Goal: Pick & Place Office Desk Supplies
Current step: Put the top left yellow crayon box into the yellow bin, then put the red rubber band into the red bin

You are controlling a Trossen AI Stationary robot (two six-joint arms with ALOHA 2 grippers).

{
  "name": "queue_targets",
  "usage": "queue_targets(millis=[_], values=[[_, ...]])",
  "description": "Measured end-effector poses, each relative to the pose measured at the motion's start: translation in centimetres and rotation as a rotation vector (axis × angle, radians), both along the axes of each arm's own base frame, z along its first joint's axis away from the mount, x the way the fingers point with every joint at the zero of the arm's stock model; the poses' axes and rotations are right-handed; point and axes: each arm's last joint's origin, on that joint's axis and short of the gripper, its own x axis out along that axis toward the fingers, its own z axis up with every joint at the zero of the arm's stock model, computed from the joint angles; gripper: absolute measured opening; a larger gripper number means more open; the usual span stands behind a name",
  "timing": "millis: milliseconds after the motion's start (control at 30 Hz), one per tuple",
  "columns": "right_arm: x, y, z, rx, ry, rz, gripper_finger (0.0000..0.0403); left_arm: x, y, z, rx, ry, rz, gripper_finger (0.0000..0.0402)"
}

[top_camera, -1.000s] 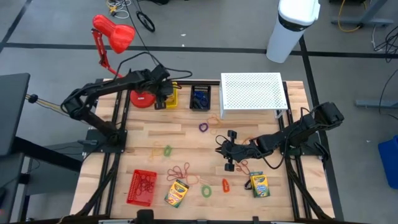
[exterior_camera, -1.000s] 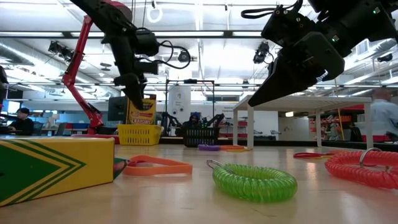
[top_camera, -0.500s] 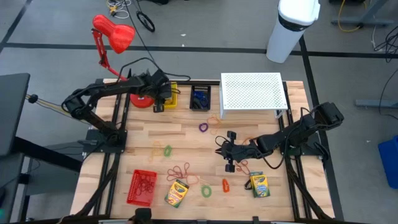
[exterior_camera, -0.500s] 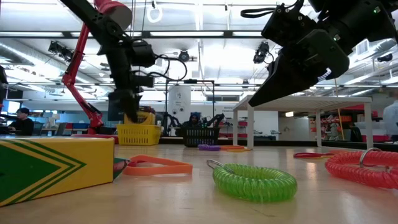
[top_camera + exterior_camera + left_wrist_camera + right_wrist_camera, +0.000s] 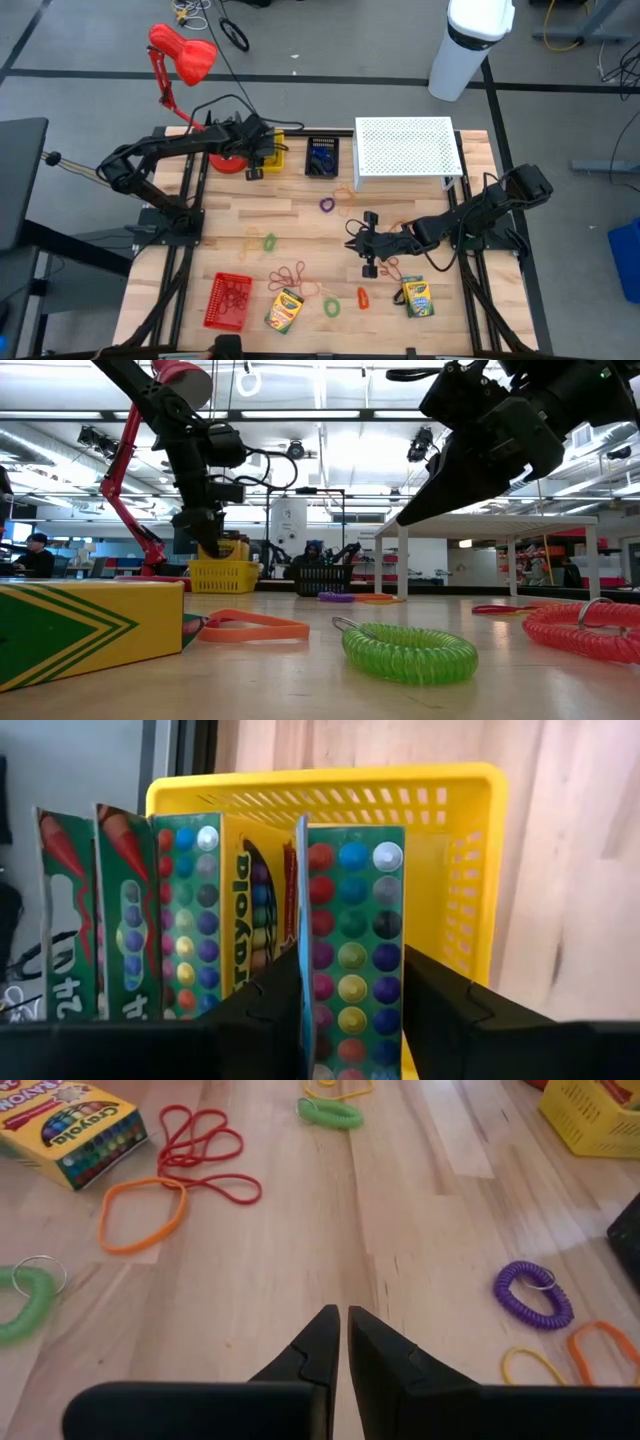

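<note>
Wooden slats of the table (image 5: 300, 215) are carrying a yellow basket (image 5: 275, 153), a black basket (image 5: 322, 157) and a red tray (image 5: 228, 300) in the high view. Through the left wrist camera, the left gripper (image 5: 355, 1005) is pinching a crayon box (image 5: 354, 935) standing inside the yellow basket beside other upright crayon boxes (image 5: 165, 915). Through the right wrist camera, the right gripper (image 5: 341, 1325) is hovering with fingers pressed together over bare wood near a purple loop (image 5: 533, 1294).

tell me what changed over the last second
The left gripper, shut on a crayon box, came down from above the yellow basket and now has the box lowered in among the boxes standing there. The right gripper stayed shut and empty above the table; the loose supplies did not move.
</note>
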Motion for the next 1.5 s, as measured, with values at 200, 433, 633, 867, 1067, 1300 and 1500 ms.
queue_targets(millis=[200, 433, 633, 867, 1067, 1300, 1500], values=[[0.0, 0.0, 0.0, 0.000, 0.000, 0.000, 0.0035, 0.1, 0.0, 0.1, 0.008, -0.008, 0.003, 0.0172], [0.0, 0.0, 0.0, -0.001, 0.000, 0.004, 0.0035, 0.5, -0.5, 0.1, 0.040, 0.012, 0.004, 0.0241], [0.0, 0.0, 0.0, 0.001, 0.001, 0.006, 0.0035, 1.2, -1.4, 0.2, 0.133, 0.094, -0.019, 0.0278], [0.0, 0.0, 0.0, 0.000, 0.000, 0.007, 0.0035, 1.7, -2.0, 0.4, 0.231, 0.156, -0.025, 0.0279], [0.0, 0.0, 0.0, -0.001, 0.001, 0.008, 0.0035, 1.7, -2.6, 1.4, 0.289, 0.159, -0.033, 0.0275], [0.0, 0.0, 0.0, 0.001, 0.001, 0.011, 0.0035, 0.8, -3.8, 3.1, 0.381, 0.162, 0.074, 0.0266], [0.5, 0.1, 0.3, 0.008, -0.067, -0.016, 0.0035, 0.3, -6.6, 4.3, 0.361, 0.061, 0.162, 0.0214]])
